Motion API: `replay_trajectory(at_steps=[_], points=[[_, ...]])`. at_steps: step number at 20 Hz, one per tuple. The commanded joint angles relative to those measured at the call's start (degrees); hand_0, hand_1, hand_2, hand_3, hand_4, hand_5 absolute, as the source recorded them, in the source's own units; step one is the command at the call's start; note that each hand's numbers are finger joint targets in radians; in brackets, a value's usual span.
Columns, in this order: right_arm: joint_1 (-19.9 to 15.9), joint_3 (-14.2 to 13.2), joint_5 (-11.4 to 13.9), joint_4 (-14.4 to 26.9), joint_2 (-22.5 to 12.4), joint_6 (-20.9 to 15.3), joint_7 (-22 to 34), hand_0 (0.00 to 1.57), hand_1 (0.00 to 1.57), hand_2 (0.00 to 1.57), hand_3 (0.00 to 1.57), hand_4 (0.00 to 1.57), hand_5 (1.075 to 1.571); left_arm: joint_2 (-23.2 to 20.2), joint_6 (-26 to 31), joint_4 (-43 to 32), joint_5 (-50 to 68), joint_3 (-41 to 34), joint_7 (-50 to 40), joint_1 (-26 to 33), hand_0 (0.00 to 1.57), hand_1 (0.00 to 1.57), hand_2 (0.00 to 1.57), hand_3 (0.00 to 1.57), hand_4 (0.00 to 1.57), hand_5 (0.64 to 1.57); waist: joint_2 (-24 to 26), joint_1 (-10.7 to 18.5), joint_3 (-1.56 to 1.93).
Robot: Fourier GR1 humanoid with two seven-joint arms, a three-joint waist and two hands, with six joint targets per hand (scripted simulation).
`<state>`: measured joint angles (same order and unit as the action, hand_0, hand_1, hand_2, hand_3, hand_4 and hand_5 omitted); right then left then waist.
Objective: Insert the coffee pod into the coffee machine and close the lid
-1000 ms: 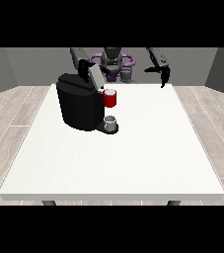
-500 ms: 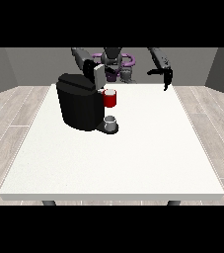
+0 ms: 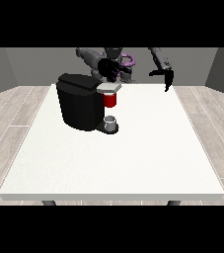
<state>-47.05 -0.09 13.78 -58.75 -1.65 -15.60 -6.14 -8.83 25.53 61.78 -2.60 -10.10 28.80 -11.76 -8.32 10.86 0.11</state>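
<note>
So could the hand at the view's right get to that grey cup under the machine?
Probably yes: that hand hangs above bare table, and nothing stands between it and the cup.

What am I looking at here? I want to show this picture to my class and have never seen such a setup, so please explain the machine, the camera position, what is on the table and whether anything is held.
This is one view, taken from across a white table and facing a humanoid robot, which appears small at the top. Its two arms reach over the table towards the camera, each ending in a black hand.

On the table stands a black coffee machine. At its front is a red thing at the machine, and below that a small grey thing sits on the machine's base; I cannot tell what it is.

The hand at the view's left is just above the top of the machine, near its light lid. The hand at the view's right hangs in the air off to the side, holding nothing, fingers pointing down.
</note>
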Motion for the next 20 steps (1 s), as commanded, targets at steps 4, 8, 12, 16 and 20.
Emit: replay_trajectory(at_steps=[4,8,12,16,20], points=[[-6.31,3.21,3.36,2.18,1.53,-0.51,1.10,0.00,0.00,0.00,0.00,0.38,1.571,0.21,0.38,-1.99,0.87,-0.07,-0.57,-1.60,0.00,0.00,0.00,0.00,0.34,1.571,0.21,1.29,-0.13],[-7.46,3.01,1.52,2.88,1.60,-0.61,-0.37,0.00,0.00,0.00,0.00,0.39,1.571,-1.87,1.55,-3.53,0.91,-0.79,1.75,-1.42,0.00,0.00,0.00,0.00,0.35,1.571,-0.61,1.57,-0.13],[-3.83,6.22,-0.85,3.44,1.63,1.89,-3.53,0.00,0.00,0.00,0.00,0.39,1.571,-0.07,0.25,-2.70,1.45,-0.07,-1.89,-2.05,0.00,0.00,0.00,0.00,0.32,1.571,1.51,1.10,-0.11],[-2.25,11.91,-2.55,1.74,1.64,3.25,-4.69,0.00,0.00,0.00,0.00,0.49,1.571,-0.26,0.44,-6.67,2.22,-1.28,0.81,-3.50,0.00,0.00,0.00,0.00,0.39,1.571,0.67,-0.24,-0.13],[5.99,21.93,-6.22,-2.29,1.65,5.11,-10.21,0.00,0.00,0.00,0.00,0.49,1.571,-1.40,2.28,-7.39,0.20,0.48,3.53,-1.97,0.00,0.00,0.00,0.00,0.30,1.571,2.48,1.28,-0.12]])
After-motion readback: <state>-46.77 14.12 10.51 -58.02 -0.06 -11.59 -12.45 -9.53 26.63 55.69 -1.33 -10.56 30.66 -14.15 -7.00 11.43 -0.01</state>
